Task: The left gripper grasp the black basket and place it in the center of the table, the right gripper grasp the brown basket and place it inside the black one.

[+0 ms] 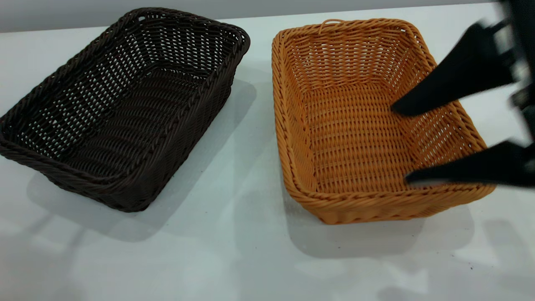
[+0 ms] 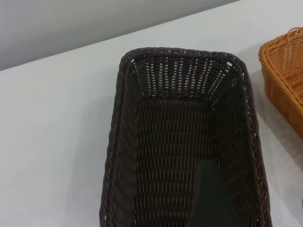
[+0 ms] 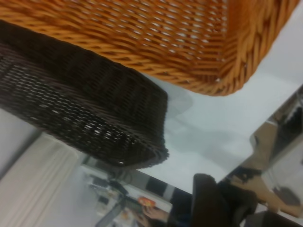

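Observation:
The black basket stands on the white table at the left, turned at an angle. The brown basket stands to its right, a narrow gap between them. My right gripper is open and hovers over the brown basket's right side, with one finger above the inside and the other near the front right rim. Of my left gripper only one dark finger shows, over the black basket beside its long wall, with nothing against it. The right wrist view shows the brown basket and the black basket side by side.
Bare table lies in front of both baskets and between them. The table's far edge meets a grey wall just behind the baskets. A person's hand shows beyond the table in the right wrist view.

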Robot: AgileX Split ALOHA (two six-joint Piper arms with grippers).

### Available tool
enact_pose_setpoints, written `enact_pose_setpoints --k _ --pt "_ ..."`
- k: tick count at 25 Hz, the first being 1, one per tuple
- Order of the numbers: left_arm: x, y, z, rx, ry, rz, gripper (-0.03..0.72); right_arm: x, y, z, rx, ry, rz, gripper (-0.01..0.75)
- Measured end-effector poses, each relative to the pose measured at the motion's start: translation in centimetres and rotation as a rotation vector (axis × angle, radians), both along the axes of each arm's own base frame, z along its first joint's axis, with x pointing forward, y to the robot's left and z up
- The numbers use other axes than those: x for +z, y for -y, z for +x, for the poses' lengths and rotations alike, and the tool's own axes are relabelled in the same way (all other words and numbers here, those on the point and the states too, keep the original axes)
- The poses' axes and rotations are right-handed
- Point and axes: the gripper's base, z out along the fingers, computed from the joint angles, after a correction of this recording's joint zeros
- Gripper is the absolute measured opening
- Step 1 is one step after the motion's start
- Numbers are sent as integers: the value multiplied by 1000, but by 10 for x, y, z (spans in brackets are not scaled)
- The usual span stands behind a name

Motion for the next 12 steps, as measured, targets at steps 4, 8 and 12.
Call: enact_pose_setpoints --k 4,8,12 --pt "0 0 0 0 -1 0 394 -14 -10 6 -2 -42 6 421" --pt "0 0 0 -1 -2 0 394 -22 -12 9 -19 -60 -1 421" --pt "0 0 0 -1 -3 0 394 -30 -12 10 -19 -87 -27 421"
